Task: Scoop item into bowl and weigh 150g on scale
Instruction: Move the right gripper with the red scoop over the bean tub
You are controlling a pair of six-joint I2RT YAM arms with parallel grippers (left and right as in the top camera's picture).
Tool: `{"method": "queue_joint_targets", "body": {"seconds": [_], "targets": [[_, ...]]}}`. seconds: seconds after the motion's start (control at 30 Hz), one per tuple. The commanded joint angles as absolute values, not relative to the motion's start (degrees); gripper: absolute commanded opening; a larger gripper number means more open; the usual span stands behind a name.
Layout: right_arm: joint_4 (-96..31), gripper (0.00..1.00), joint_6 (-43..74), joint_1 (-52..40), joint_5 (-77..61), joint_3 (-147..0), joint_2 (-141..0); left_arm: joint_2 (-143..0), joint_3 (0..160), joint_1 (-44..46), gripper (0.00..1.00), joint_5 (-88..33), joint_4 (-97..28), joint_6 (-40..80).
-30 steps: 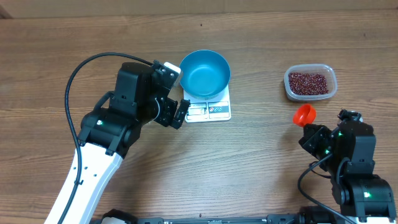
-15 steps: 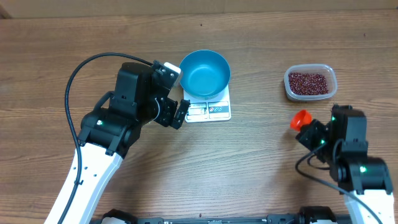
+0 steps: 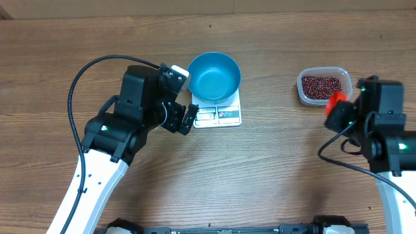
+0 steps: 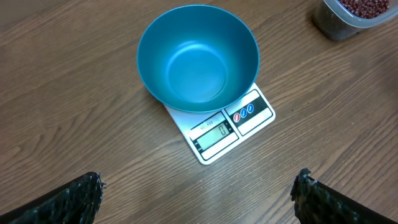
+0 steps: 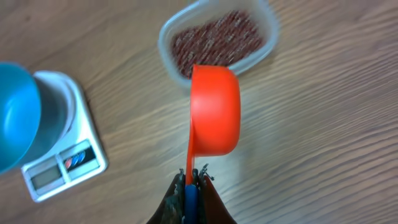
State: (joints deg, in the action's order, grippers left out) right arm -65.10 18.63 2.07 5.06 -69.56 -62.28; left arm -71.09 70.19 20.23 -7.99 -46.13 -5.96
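**Spotter:** What do you have from above?

**Operator:** I see the beans (image 3: pixel 322 86) in the clear tub (image 3: pixel 299 88) at the far right of the table (image 3: pixel 273 175). My right gripper (image 3: pixel 339 112) is just beside the tub on its near side, clenched on the handle of the orange scoop (image 3: pixel 336 99). The blue bowl (image 3: pixel 214 75) sits on the scale (image 3: pixel 221 116) mid-table, well apart from the tub. My left gripper (image 3: pixel 189 117) hangs beside the scale's left edge, jaws released, holding nothing.

**Spotter:** And the left wrist?

**Operator:** I look down into an empty bowl (image 4: pixel 198 59) that covers most of the scale (image 4: pixel 217 134). My two fingertips stand wide at the bottom corners with only table between them. The tub (image 4: pixel 329 22) just shows at the top right.

**Spotter:** Right wrist?

**Operator:** That's the one I steer by. The jaws pinch the blue-tipped handle, and the scoop's (image 5: pixel 214 112) long axis runs straight away from them toward the beans (image 5: pixel 214 40). The cup's far edge overlaps the tub's near rim, and I can't tell whether they touch. The beans lie dead ahead of the jaws, just past the cup. The bowl (image 5: pixel 15 115) and scale (image 5: pixel 62 162) lie off to the left. The right arm is by far the nearer, so I judge the next move goes forward and down into the beans.
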Motion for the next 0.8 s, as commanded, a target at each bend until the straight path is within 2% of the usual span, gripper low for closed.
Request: {"method": "queue_joint_targets", "body": {"seconds": [0.0,0.23,0.47,0.77], "targets": [[-63.9,0.04,15.73,6.15,8.95,-72.51,-61.91,-70.11,70.28,20.38,0.99,-8.82,-46.13,-5.58],[-63.0,0.04,7.2,16.29,0.43,-72.51,-61.95,-70.11,70.28,20.38,0.99,-8.82,-46.11,-5.58],[-58.46,0.04,5.37,26.0,-12.58,-72.51,-63.0,-70.11,70.28,20.38,1.0,-8.84,-46.13,-5.58],[-52.34,0.04,3.88,27.18,-15.77,-72.51,-65.82,-70.11,70.28,20.38,1.0,-8.84,-46.13,-5.58]]}}
